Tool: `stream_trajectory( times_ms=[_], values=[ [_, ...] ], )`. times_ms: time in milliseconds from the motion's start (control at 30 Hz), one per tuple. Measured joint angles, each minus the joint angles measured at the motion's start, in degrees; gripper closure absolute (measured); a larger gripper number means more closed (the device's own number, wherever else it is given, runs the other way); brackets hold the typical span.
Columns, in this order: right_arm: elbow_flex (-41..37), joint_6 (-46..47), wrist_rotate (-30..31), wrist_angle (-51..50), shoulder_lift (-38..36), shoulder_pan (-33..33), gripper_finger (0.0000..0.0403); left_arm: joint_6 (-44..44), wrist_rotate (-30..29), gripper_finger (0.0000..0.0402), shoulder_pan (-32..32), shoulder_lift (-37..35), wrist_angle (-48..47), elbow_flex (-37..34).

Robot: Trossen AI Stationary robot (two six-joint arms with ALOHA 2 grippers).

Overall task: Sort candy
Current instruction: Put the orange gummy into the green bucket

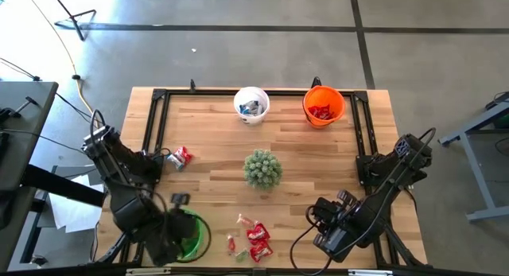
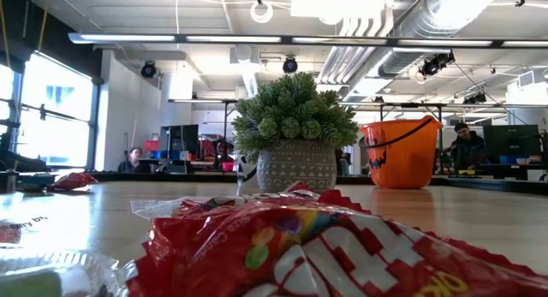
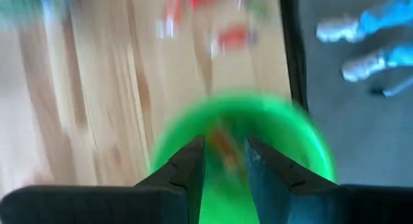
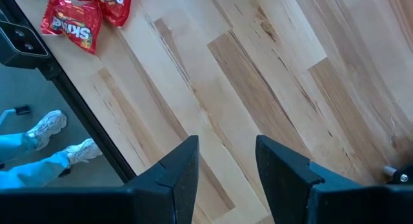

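Observation:
The candy lies in a small pile near the table's near edge: red packets and small green and orange pieces. One more red packet lies at the left. My left gripper hangs open over the mouth of the green bucket, at the near left corner. A blurred orange-red piece shows below the gap between its fingers. My right gripper stands open above bare wood at the near right, right of the pile.
A white bucket and an orange bucket with candy stand at the far edge. A spiky green plant in a pot stands mid-table. A black frame runs round the table. A person's shoes show beside the near edge.

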Motion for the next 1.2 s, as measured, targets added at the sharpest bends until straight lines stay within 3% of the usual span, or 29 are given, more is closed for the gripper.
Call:
stream_trajectory(
  times_ms=[100,200,533,767,1000,1200],
  values=[
    [0.0,-0.24,0.0,0.0,0.0,-0.11,0.0253,9.28,-1.31,0.0302,2.88,0.04,5.77,0.01],
    [0.0,-0.24,0.02,0.02,0.0,-0.13,0.0253,13.22,-0.99,0.0302,6.1,1.33,7.75,0.1],
    [0.0,-0.02,3.67,0.17,0.0,-0.17,0.0253,29.06,-0.78,0.0302,14.52,12.67,13.29,0.0],
    [0.0,0.44,3.67,0.21,0.02,-0.22,0.0253,33.83,1.8,0.0302,18.47,17.55,19.13,0.0],
    [0.0,0.44,3.04,0.23,0.02,-0.22,0.0253,35.93,9.28,0.0302,20.92,24.66,24.42,0.02],
    [0.0,0.44,2.12,0.22,0.02,-0.22,0.0253,36.13,9.47,0.0302,20.9,27.98,27.64,0.02]
  ],
)
